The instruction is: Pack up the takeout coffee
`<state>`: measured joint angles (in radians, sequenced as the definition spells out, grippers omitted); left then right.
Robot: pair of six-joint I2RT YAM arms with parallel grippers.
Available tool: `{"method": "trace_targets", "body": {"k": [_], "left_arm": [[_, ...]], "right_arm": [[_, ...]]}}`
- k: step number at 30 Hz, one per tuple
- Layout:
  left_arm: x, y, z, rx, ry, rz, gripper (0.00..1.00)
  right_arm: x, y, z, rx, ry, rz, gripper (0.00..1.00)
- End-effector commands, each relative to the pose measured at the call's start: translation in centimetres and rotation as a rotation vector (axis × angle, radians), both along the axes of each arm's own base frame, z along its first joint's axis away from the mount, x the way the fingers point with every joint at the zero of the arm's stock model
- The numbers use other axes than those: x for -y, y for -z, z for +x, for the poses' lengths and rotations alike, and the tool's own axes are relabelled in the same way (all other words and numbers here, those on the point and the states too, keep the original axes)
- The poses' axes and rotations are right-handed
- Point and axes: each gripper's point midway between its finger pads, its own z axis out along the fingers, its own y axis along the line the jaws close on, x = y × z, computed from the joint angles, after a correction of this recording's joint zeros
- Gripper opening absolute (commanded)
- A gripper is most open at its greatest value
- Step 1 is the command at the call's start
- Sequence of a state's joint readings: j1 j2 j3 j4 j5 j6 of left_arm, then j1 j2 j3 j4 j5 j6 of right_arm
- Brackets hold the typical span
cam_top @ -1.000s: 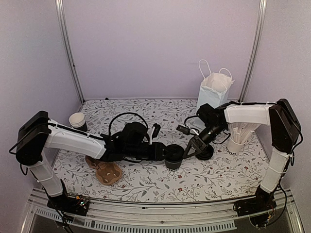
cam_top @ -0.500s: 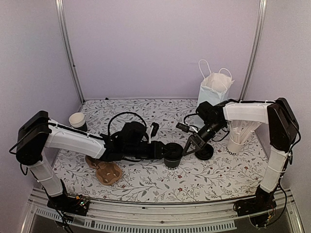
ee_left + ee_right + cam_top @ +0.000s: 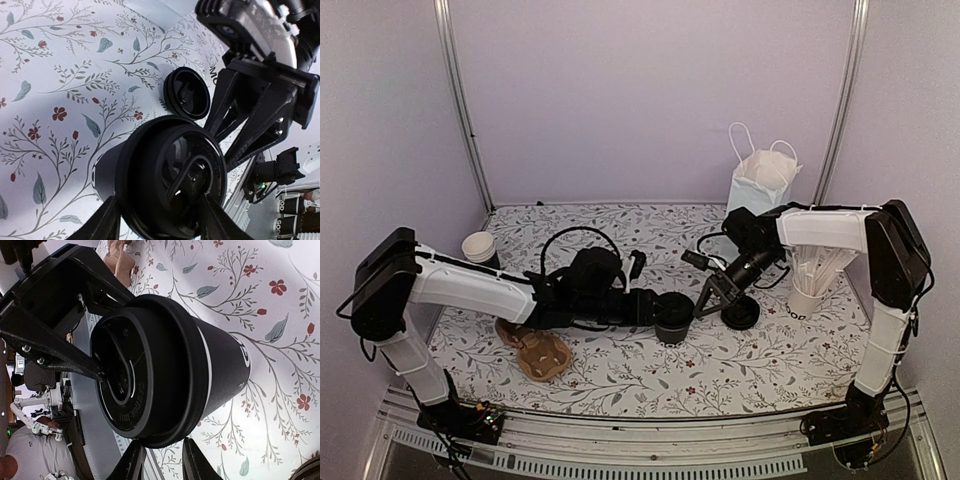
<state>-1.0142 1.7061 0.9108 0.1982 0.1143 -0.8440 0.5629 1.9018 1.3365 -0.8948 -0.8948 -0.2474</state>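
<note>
Little legible writing: raised lettering on the glossy plastic lid of the takeout coffee (image 3: 165, 365), too fine to read with confidence, and a white mark on its matte black paper wall, cut off by the curve. Dark letters low on the white stirrer cup (image 3: 807, 292), seeming to end in "OOD".

Takeout coffee mid-desk, lid on, the left tool's fingers opening around it; in the left wrist view, a black finger either side of the cup's rounded wall. Right tool (image 3: 704, 298) slightly open, just beside the lid's rim on its right; contact impossible to judge.

Against half a second ago: coffee shifted slightly leftward with the left tool, and right tool moved along with it, away from the second black lid (image 3: 741, 315), flat on the floral-printed desk (image 3: 620, 380) in the same spot as before.

Behind the right arm, pale-blue paper bag (image 3: 757, 190), upright, white paper and loop handles at its mouth. Near the left arm, moulded brown cardboard cup carrier (image 3: 540, 352) and a small white paper cup (image 3: 480, 246).
</note>
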Motion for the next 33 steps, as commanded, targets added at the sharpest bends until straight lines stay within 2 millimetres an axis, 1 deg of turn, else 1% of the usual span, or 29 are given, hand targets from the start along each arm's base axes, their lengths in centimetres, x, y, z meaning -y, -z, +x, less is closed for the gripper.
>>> {"method": "trace_targets", "body": {"k": [1,3,5,7,9,11,16,20,21,22,23,25,26,27,28,29,31,33], "left_arm": [[-5.7,6.5,-2.9,-0.052,0.044,0.361,0.58],[-4.9,3.7,-2.0,0.03,0.049,0.324,0.62],[-4.2,1.1,-0.9,0.121,0.042,0.303,0.65],[-3.5,-0.9,-0.4,0.177,0.052,0.286,0.67],[-3.0,-2.2,-0.1,0.214,0.062,0.282,0.68],[-2.7,-3.0,0.2,0.239,0.067,0.292,0.7],[-2.2,-4.8,-0.1,0.304,0.086,0.278,0.74],[-1.7,-5.6,-0.5,0.344,0.124,0.27,0.77],[-1.5,-5.6,-0.7,0.349,0.14,0.272,0.78],[-1.2,-5.6,-0.9,0.355,0.159,0.277,0.78],[-1.0,-5.5,-1.0,0.357,0.17,0.291,0.81],[-0.5,-5.3,-1.1,0.367,0.202,0.326,0.84],[-0.2,-5.3,-1.2,0.371,0.217,0.345,0.85],[0.1,-5.1,-1.2,0.376,0.235,0.366,0.85],[0.4,-5.0,-1.2,0.376,0.25,0.386,0.86],[0.6,-4.7,-1.2,0.375,0.266,0.407,0.86],[1.1,-4.3,-1.2,0.367,0.297,0.44,0.86],[1.5,-3.8,-1.1,0.355,0.317,0.47,0.86]], "right_arm": [[1.2,2.0,4.6,0.269,0.027,-0.103,0.31],[0.4,-0.7,4.6,0.305,0.008,-0.024,0.38],[-0.1,-2.5,4.6,0.323,-0.001,0.022,0.43],[-0.5,-3.5,4.7,0.329,-0.012,0.053,0.46],[-0.8,-4.2,5.0,0.332,-0.017,0.072,0.48],[-1.0,-4.7,5.2,0.339,-0.021,0.085,0.5],[-1.4,-6.0,5.7,0.377,-0.026,0.104,0.52],[-1.4,-7.5,6.0,0.429,-0.037,0.117,0.53],[-1.3,-8.2,6.2,0.466,-0.042,0.121,0.54],[-1.2,-9.0,6.4,0.506,-0.044,0.121,0.54],[-1.1,-9.8,6.6,0.547,-0.046,0.118,0.56],[-0.6,-12.8,7.4,0.697,-0.051,0.127,0.59],[-0.3,-13.7,7.7,0.764,-0.046,0.124,0.62],[0.2,-15.7,7.7,0.85,-0.035,0.138,0.65],[0.5,-16.6,7.7,0.906,-0.023,0.146,0.68],[0.9,-17.9,7.3,0.962,-0.015,0.161,0.71],[1.7,-19.4,6.6,1.036,-0.005,0.174,0.75],[2.2,-19.5,6.1,1.057,-0.001,0.166,0.75]]}}
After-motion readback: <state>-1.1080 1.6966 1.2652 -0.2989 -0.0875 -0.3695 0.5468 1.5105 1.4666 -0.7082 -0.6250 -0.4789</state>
